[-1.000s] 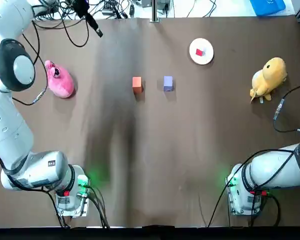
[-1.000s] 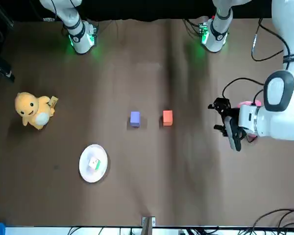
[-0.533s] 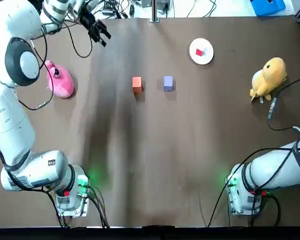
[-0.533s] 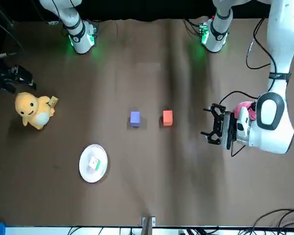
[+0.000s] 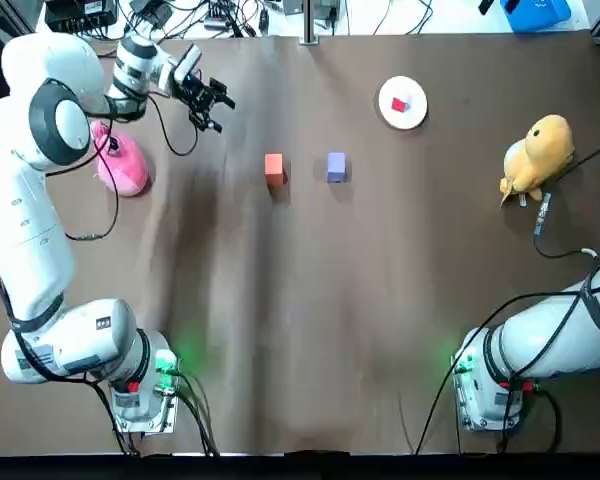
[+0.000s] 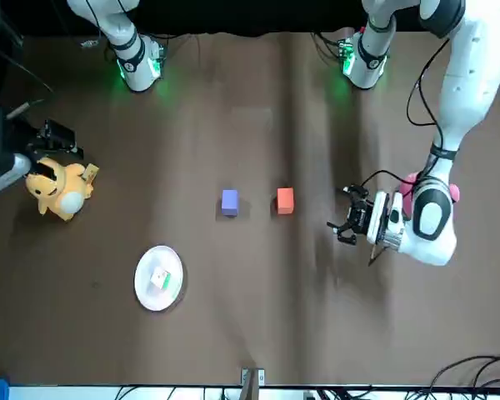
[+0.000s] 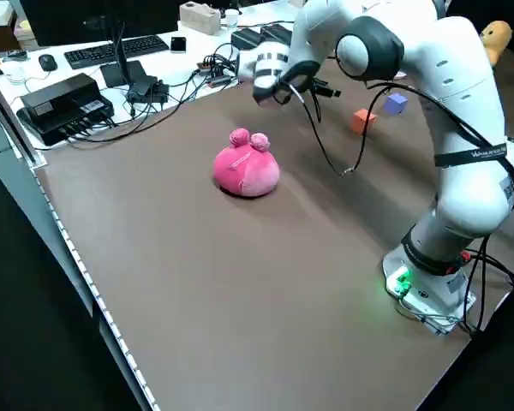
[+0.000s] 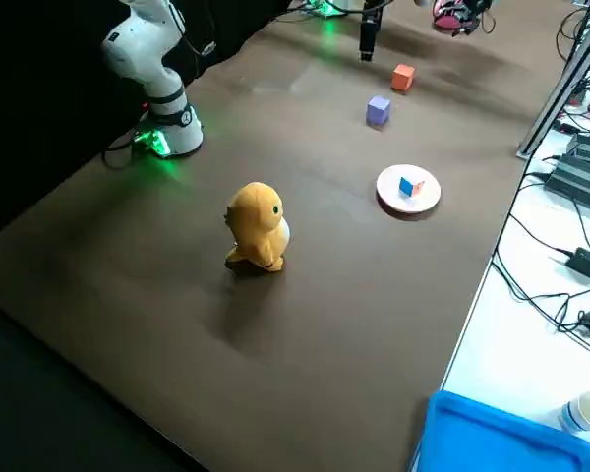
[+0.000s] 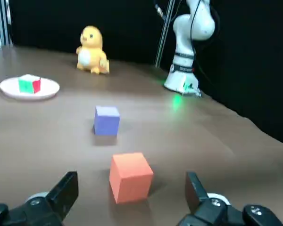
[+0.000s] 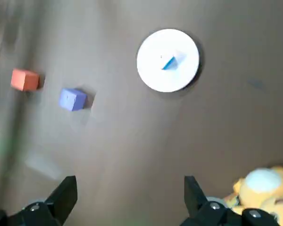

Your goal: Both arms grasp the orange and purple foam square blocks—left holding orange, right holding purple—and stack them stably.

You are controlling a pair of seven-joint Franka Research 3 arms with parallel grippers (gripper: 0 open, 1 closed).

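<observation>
Off-centre closure of the open left gripper (image 5: 208, 97), upper left, could shove orange block (image 5: 273, 168) against purple block (image 5: 336, 166); right gripper (image 10: 128, 183) also open.

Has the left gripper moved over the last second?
Yes. In the top view the left gripper has come in from the far edge of the table toward the orange block, which lies where it did.
</observation>
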